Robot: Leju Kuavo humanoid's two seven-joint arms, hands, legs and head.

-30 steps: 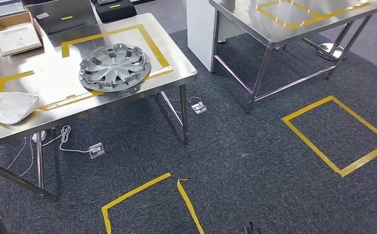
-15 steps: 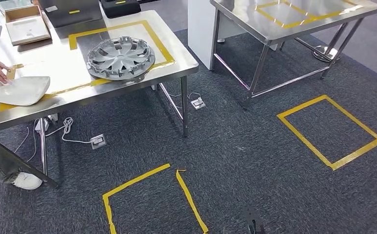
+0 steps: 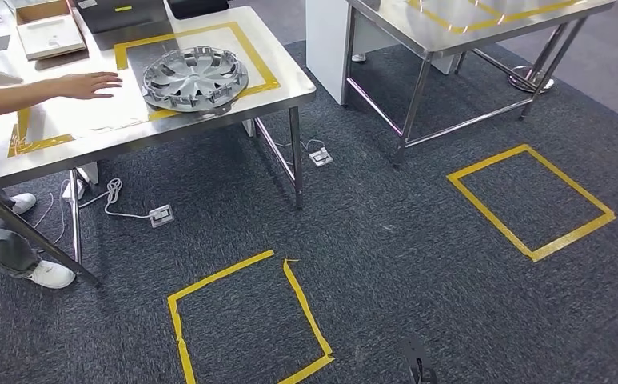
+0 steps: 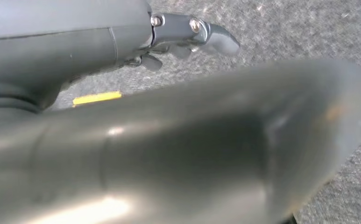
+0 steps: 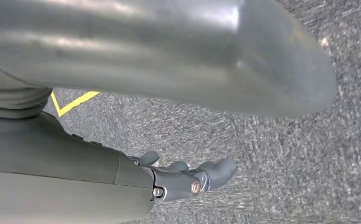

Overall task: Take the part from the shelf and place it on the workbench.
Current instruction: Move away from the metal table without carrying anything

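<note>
**Task item.** The wheel cover (image 3: 195, 78) lies flat on the steel surface (image 3: 289, 96), inside a yellow tape frame (image 3: 259, 70), at about 11 o'clock in the head view. I judge this to be the part I must take. Nothing of mine touches it.

**Robot hands.** The left robot hand (image 4: 180, 30) hangs over the carpet, released and holding nothing. The right robot hand (image 5: 183, 176) is the same, with its fingers loose and empty.

**Surroundings.** A person's hand (image 3: 89, 83) is held out above the surface at 9 o'clock of the wheel cover, near it but apart. A second steel surface (image 3: 385, 24) with its own tape frame stands at 1 o'clock. It is probably the workbench, though I cannot confirm that.

**Step in hand, as I judge it.** I am approaching, not yet grasping.
- I should square up to the surface's near edge.
- I should wait until the person's hand is clear.
- I should then take the cover by opposite rim points with both robot hands and keep it level, because the rim clips could snag.

**Change from the earlier frames.**
- The whole view has shifted, so the camera has moved, not the furniture.
- The wheel cover keeps its place in the frame.
- The white curved panel that lay at the surface's 9 o'clock end is gone from that spot.
- The person's hand, formerly on that panel, now reaches toward the cover.
</note>
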